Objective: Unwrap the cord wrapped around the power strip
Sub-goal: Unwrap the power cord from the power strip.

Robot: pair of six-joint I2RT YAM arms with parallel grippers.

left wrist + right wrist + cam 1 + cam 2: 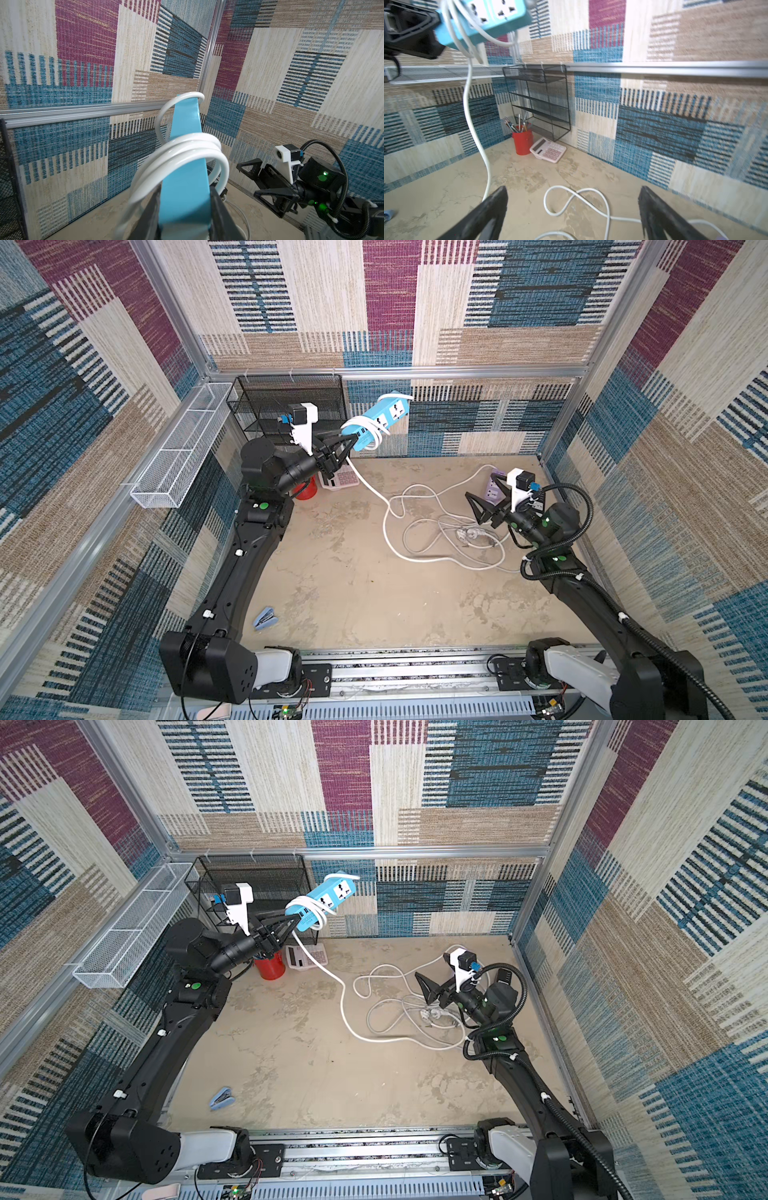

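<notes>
Your left jaws are clamped on one end of the blue power strip point(380, 416), holding it clear of the bench point(353, 580), tilted, with its free end pointing up and away from them. The left wrist view gives you only the strip's plain narrow side between the two black jaws. The right wrist view shows what that one hides: the socket face.

Just ahead of the left jaws, the white cord point(193, 141) is wound around the strip in a few bunched turns, and one looser loop sits at the free end. You can see those turns plainly in the left wrist view and both top views. From them the cord hangs straight down to the bench, and both top views show the rest of its run: loose loops lying toward the right jaws.

Your right jaws stand wide open with nothing between them, high over the bench and well apart from the strip. One cord loop lies on the bench just ahead of them.

Farther off, below the left jaws, are a calculator point(548, 149) and a red cup point(522, 143). The pencils in the cup show only in the right wrist view. A black mesh rack point(537, 99) hangs beyond them. A blue stapler point(264, 618) lies well apart from both jaws.
</notes>
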